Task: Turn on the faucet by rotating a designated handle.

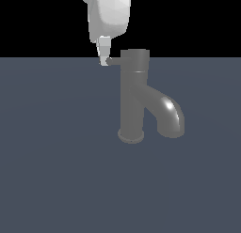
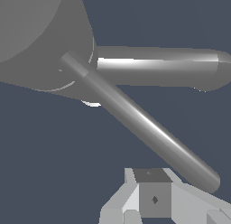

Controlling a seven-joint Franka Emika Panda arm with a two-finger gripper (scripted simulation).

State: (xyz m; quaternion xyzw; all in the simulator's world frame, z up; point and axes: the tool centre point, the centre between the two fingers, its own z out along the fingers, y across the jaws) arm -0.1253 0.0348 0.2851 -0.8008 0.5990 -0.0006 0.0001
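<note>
Hand (image 2: 155, 198): pale grey, closest to the wrist camera, one finger block (image 2: 154, 199) showing just beside the handle's free tip; whether it was released or clenched could not be told.
Handle (image 2: 144, 126): thin light-grey rod, sticking out level from the faucet's cap; in the exterior view its short visible end (image 1: 112, 61) met the hand's tip (image 1: 103, 58).
Faucet (image 1: 133, 93): dark glossy column standing upright near the middle of the surface (image 1: 56, 171), flared base down, thick spout (image 1: 168, 115) curving downward toward the exterior view's right.
Surface: plain slate blue, black beyond its far edge.
</note>
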